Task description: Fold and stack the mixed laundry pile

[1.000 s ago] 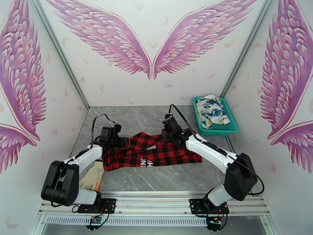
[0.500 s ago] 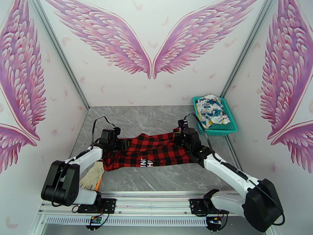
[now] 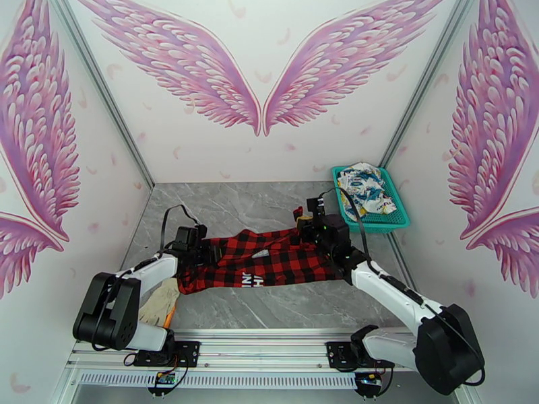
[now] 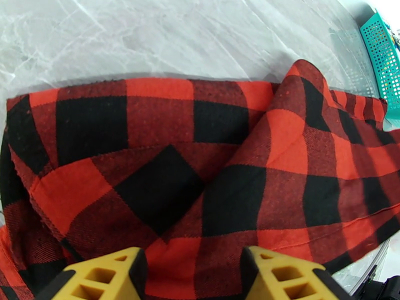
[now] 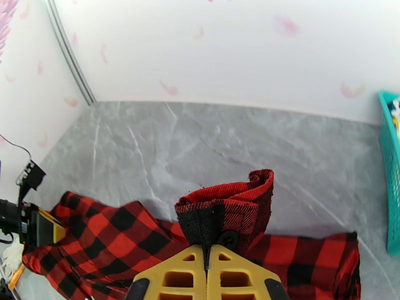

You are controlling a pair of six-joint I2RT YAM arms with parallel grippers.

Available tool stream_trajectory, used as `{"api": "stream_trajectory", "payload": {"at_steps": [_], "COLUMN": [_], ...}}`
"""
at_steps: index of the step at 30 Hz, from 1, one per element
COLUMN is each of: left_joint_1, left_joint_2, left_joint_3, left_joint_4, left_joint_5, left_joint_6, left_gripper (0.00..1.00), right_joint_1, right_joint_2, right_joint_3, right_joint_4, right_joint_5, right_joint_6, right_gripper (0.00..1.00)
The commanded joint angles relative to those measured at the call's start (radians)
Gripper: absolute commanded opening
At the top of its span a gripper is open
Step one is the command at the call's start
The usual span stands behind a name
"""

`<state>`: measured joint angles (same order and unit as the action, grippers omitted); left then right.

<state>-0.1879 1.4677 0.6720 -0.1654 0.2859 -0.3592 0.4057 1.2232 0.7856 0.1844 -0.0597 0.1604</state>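
The red-and-black check shirt [image 3: 259,262] lies spread across the middle of the table, with white lettering near its front edge. My right gripper [image 3: 304,221] is over the shirt's back edge, right of the middle, shut on a raised fold of the shirt [image 5: 235,203] with a black button, lifted off the table. My right gripper [image 5: 206,261] shows its yellow fingers pressed together on that fold. My left gripper [image 3: 205,250] hovers at the shirt's left end. Its yellow fingers [image 4: 105,278] stand apart over the shirt [image 4: 200,171], so the left gripper [image 4: 192,281] is open. The white printed garment [image 3: 364,190] lies in the basket.
The teal mesh basket [image 3: 397,222] stands at the back right corner and also shows as the basket [image 5: 391,171] at the right wrist view's edge. A beige glove-like cloth [image 3: 160,303] lies by the left arm's base. Bare grey marble table [image 3: 236,203] lies behind the shirt.
My right gripper has moved a little to the right along the shirt's back edge, drawing a fold of the shirt with it. The left gripper has shifted only slightly.
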Motion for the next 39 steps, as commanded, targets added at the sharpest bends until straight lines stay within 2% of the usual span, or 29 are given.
{"api": "stream_trajectory", "payload": {"at_steps": [1, 5, 7, 9, 11, 12, 13, 16, 19, 22, 29, 32, 36, 39], "left_joint_1": [0.007, 0.007, 0.007, 0.007, 0.007, 0.007, 0.007, 0.007, 0.007, 0.004, 0.002, 0.002, 0.001, 0.001], "left_joint_2": [0.008, 0.002, 0.002, 0.002, 0.001, 0.002, 0.003, 0.006, 0.001, -0.028, -0.139, -0.168, -0.175, -0.175], "left_joint_3": [-0.018, -0.028, -0.029, -0.027, -0.022, -0.019, -0.017, -0.011, 0.000, 0.011, 0.059, 0.065, 0.063, 0.052], "left_joint_4": [0.015, 0.026, 0.026, 0.024, 0.014, 0.011, 0.007, 0.003, -0.013, -0.034, -0.131, -0.146, -0.154, -0.142], "left_joint_5": [-0.010, -0.012, -0.014, -0.011, -0.012, -0.011, -0.013, -0.015, -0.014, -0.003, -0.007, -0.013, -0.015, -0.017], "left_joint_6": [-0.010, -0.013, -0.014, -0.012, -0.007, -0.005, -0.003, 0.002, 0.006, 0.022, 0.069, 0.071, 0.071, 0.068], "left_gripper": [0.55, 0.55, 0.55, 0.55, 0.55, 0.55, 0.55, 0.55, 0.55, 0.56, 0.56, 0.57, 0.57, 0.57], "right_joint_1": [-0.006, -0.022, -0.023, -0.024, -0.031, -0.037, -0.047, -0.059, -0.062, -0.062, -0.103, -0.137, -0.170, -0.179], "right_joint_2": [-0.022, -0.050, -0.061, -0.081, -0.104, -0.109, -0.124, -0.153, -0.159, -0.139, 0.124, 0.215, 0.280, 0.321], "right_joint_3": [0.031, -0.057, -0.109, -0.170, -0.215, -0.225, -0.213, -0.209, -0.150, -0.103, 0.076, 0.100, 0.109, 0.106], "right_joint_4": [0.018, -0.010, -0.052, -0.091, -0.150, -0.171, -0.237, -0.297, -0.403, -0.484, -0.776, -0.785, -0.792, -0.743], "right_joint_5": [-0.031, 0.033, 0.120, 0.252, 0.390, 0.443, 0.483, 0.528, 0.500, 0.407, 0.181, 0.103, 0.089, 0.023], "right_joint_6": [-0.065, -0.027, 0.012, 0.050, 0.088, 0.111, 0.146, 0.187, 0.253, 0.297, 0.347, 0.339, 0.334, 0.324], "right_gripper": [0.00, 0.00, 0.00, 0.18, 0.28, 0.37, 0.42, 0.42, 0.49, 0.52, 0.65, 0.66, 0.66, 0.59]}}
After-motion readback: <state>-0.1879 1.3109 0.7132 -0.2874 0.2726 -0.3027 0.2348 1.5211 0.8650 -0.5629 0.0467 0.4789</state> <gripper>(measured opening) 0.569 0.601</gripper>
